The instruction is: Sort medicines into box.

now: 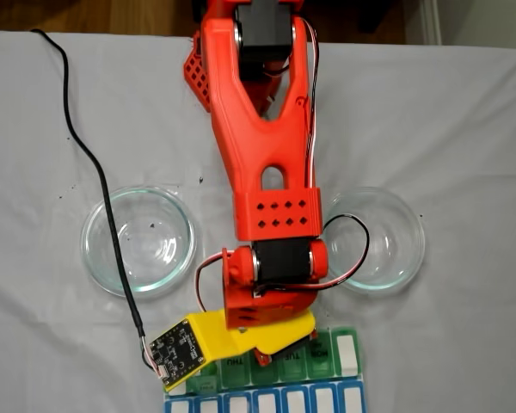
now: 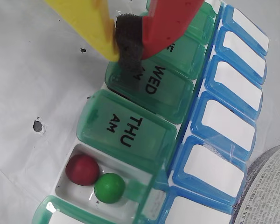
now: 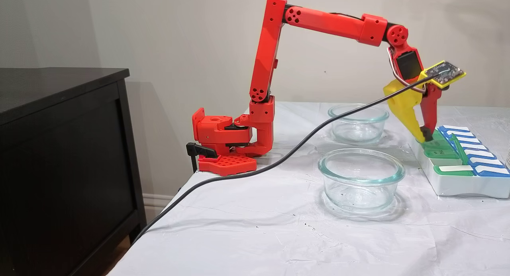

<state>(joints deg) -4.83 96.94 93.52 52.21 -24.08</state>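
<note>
The box (image 2: 130, 133) is a pill organizer with green lids marked WED and THU and a row of blue lids. One green-row compartment stands open, holding a red pill (image 2: 82, 169) and a green pill (image 2: 109, 187) side by side. My gripper (image 2: 129, 44) hovers at the WED lid, shut, its black foam pads (image 2: 127, 32) pressed together with nothing seen between them. In a fixed view the gripper (image 3: 425, 138) points down onto the box (image 3: 458, 184) at the table's right end. From above, the arm covers part of the box (image 1: 344, 357).
Two clear glass bowls (image 1: 155, 249) (image 1: 378, 245) stand on either side of the arm, both holding nothing. A black cable (image 3: 279, 160) runs across the white tablecloth to the wrist camera. A dark cabinet (image 3: 59, 148) stands left of the table. Printed paper (image 2: 270, 186) lies beside the box.
</note>
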